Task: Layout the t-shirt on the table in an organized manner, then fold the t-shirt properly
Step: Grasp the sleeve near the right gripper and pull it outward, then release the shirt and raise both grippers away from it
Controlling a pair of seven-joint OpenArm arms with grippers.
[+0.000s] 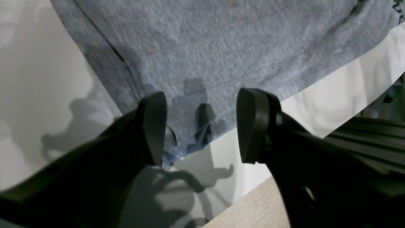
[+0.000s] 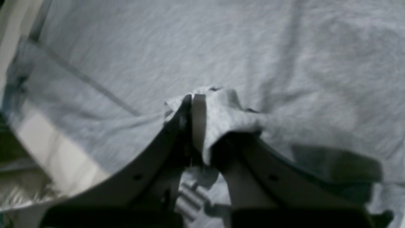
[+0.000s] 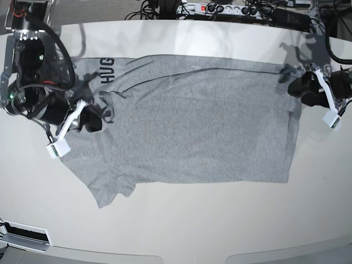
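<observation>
T-shirt (image 3: 192,121) spread flat on counter (image 3: 181,231), lettering side up. Right end effector (image 2: 193,104) closed, pinching collar-end fabric, likely to tension cloth. Left end effector (image 1: 201,126) open above hem corner, holding nothing, poised to grip.

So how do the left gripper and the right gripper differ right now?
The left gripper stands open over the t-shirt's hem corner, holding nothing; the right gripper is shut on a bunched pinch of fabric. In the base view the left sits at the shirt's right edge, the right at its left, near the lettering. Both are well above the table.
</observation>
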